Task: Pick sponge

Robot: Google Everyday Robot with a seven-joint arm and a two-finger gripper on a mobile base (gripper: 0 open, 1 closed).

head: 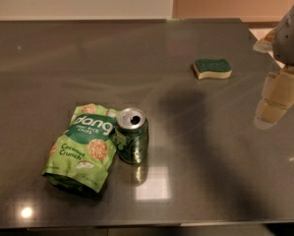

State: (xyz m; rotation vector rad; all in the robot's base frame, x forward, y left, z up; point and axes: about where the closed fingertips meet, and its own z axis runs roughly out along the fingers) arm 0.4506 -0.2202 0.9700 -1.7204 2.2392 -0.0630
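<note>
While the sponge (212, 68) lies on glossy table (87, 58), the hand (270, 113) hovers right, openness unclear.

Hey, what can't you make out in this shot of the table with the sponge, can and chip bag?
Camera view only:
Gripper, at the view's right edge, right of the sponge: its upper part and the arm are cut off by the frame edge.
Soda can: label unreadable; far side hidden by the can itself.
Chip bag: smallest print too small to read.
Sponge: underside hidden against the table.

gripper (278, 98) at the right edge, blurred, its upper part beyond the frame
</note>
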